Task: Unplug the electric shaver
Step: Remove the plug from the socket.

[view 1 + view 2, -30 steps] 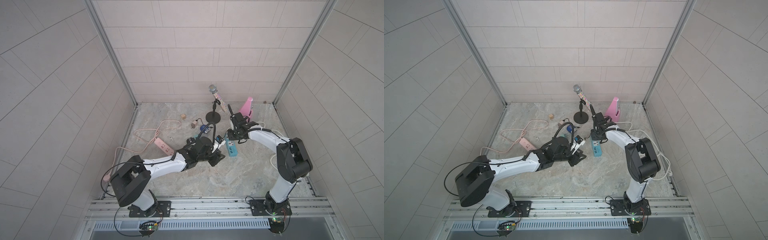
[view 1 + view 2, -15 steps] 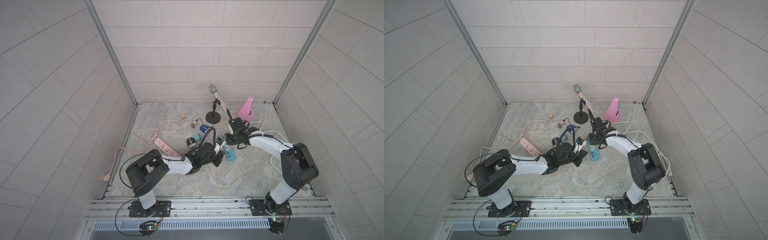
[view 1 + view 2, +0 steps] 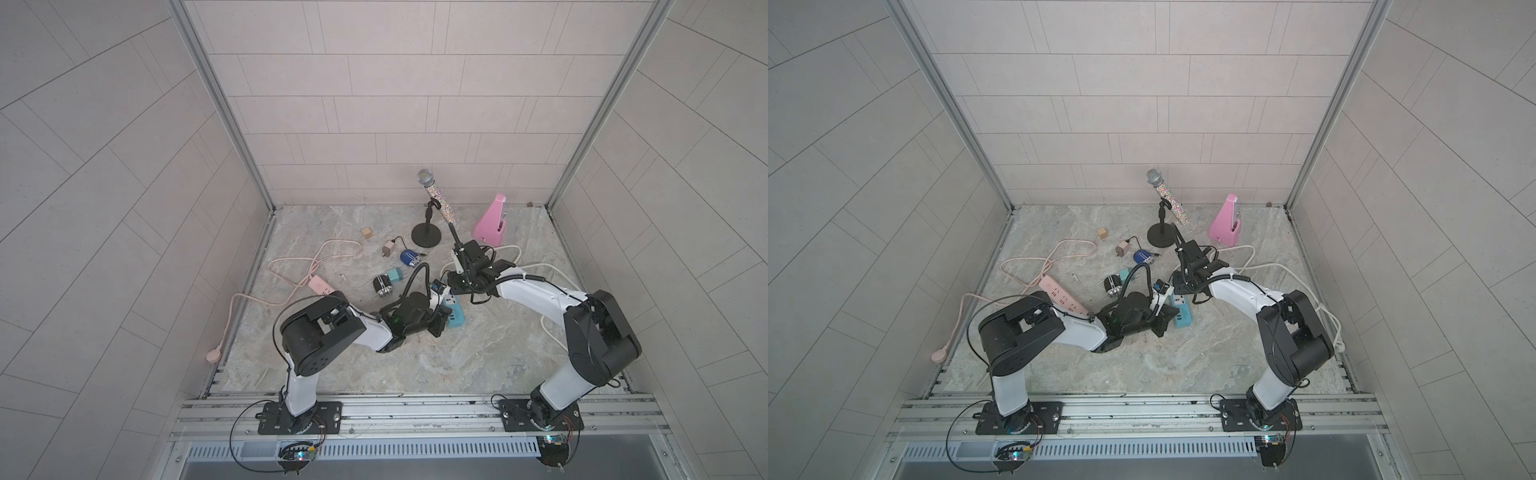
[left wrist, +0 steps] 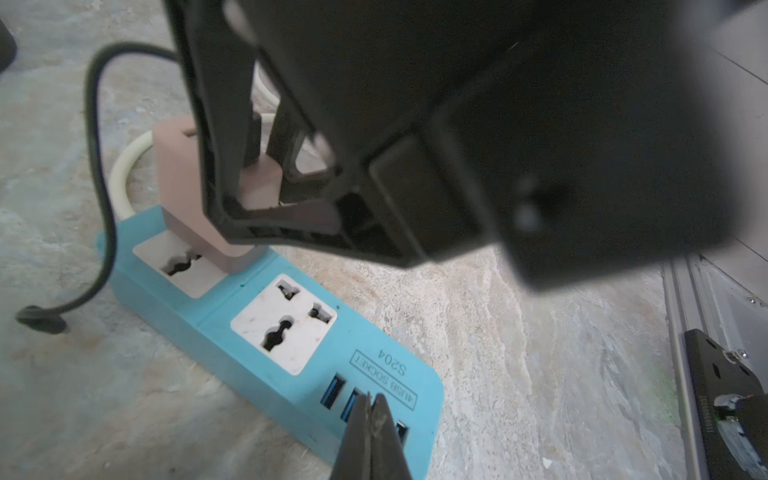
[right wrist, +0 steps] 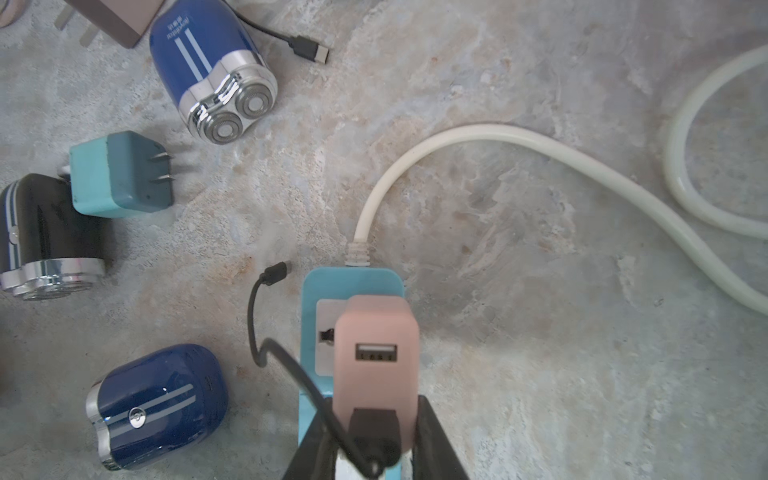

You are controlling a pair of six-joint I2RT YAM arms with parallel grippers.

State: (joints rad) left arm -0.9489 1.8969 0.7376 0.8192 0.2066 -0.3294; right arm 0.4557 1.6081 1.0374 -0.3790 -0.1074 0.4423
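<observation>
- Left wrist view: left gripper (image 4: 371,401) is seen closed, empty, over the blue power strip (image 4: 365,328) at its USB end.
- Right wrist view: plugged-in pink USB adapter (image 5: 376,332) is clamped by right gripper (image 5: 374,436).

From the floor's centre, at twelve o'clock you have a glitter-covered microphone (image 3: 437,198) tilted on a black round-based stand (image 3: 426,239). At one o'clock stands a pink plastic metronome (image 3: 492,220) (near the back wall). A small wooden cube (image 3: 366,232) sits at eleven, and a pink power strip (image 3: 320,286) at nine.
</observation>
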